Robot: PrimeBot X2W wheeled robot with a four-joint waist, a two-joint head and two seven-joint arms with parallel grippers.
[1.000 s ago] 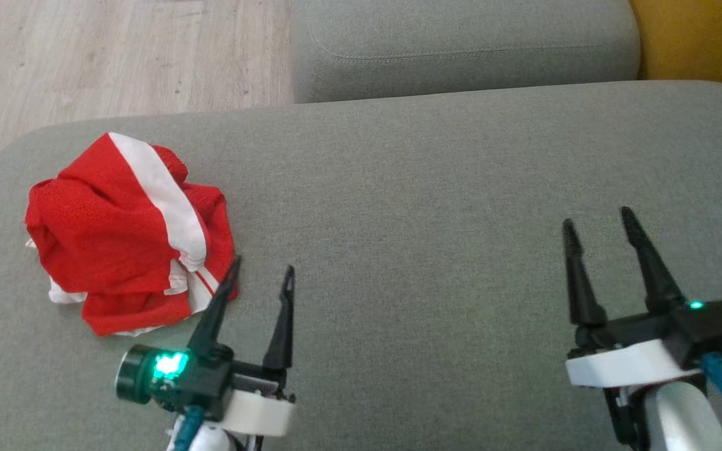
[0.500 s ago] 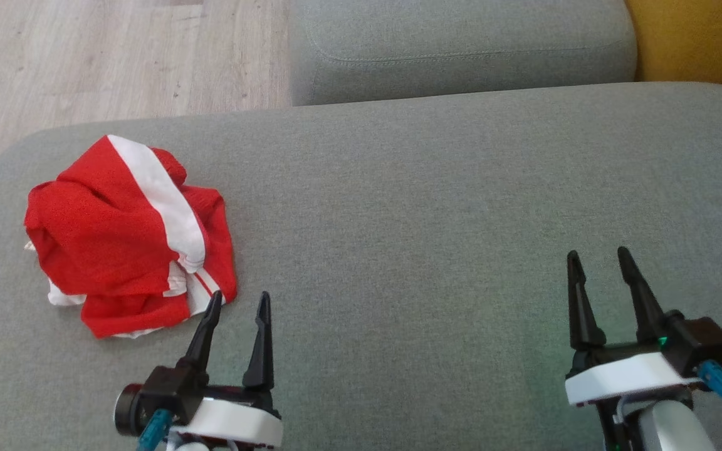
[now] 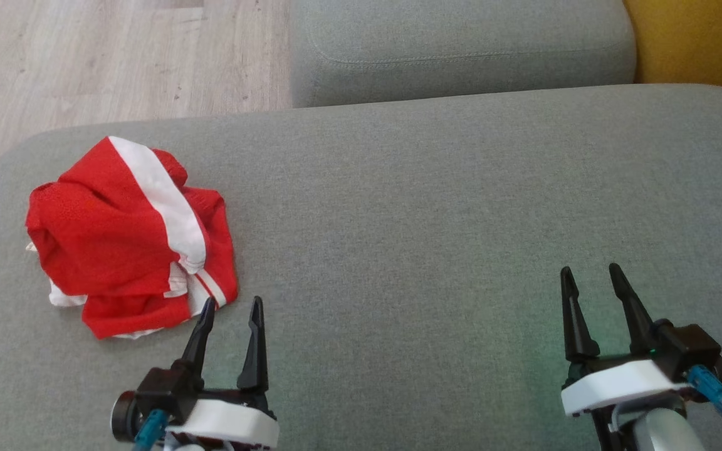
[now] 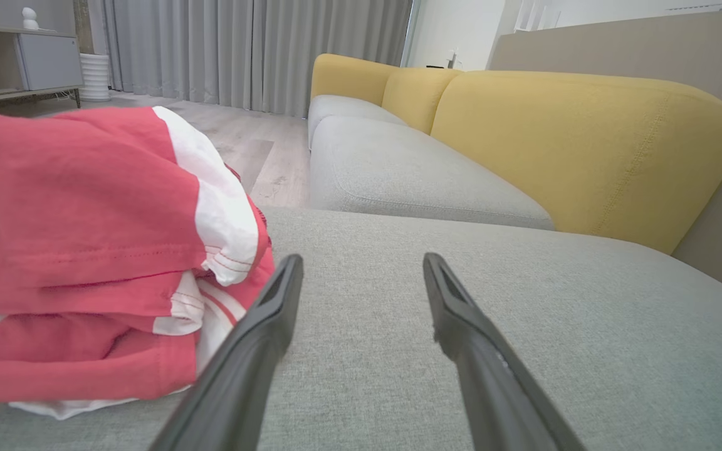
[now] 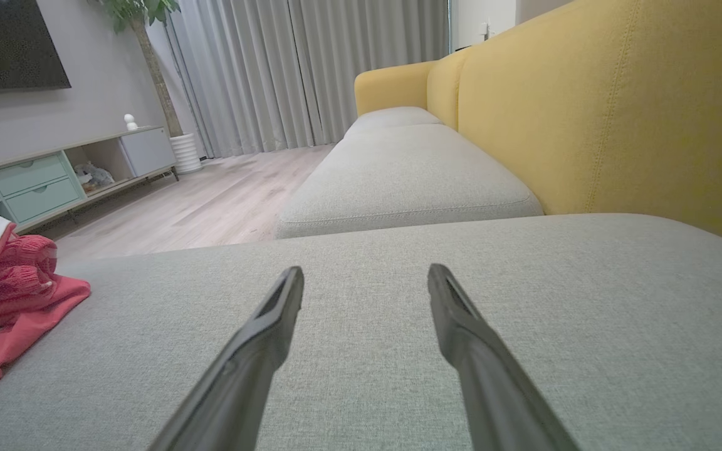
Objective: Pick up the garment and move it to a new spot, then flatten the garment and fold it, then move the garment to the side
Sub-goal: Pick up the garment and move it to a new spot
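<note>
Lying crumpled on the left part of the grey seat cushion (image 3: 430, 207) is one garment (image 3: 123, 244), red with white bands. It is heaped in overlapping folds, near the cushion's rounded left edge.

Assessment: the fabric appears light, soft and limp. It would likely sag and partly unfold when lifted, so a pinch may gather several layers. The best hold looks to be the striped hem at the corner of the heap nearest the robot, or the raised top fold.

The left gripper (image 3: 232, 302) has its fingers spread with nothing between them. Its tips are just beside that near hem; contact cannot be confirmed. The right gripper (image 3: 590, 269) is likewise spread and empty, over bare cushion well apart from the garment.

Count: one garment, two grippers, two grey cushions, the second cushion (image 3: 461, 50) lying beyond the first.
</note>
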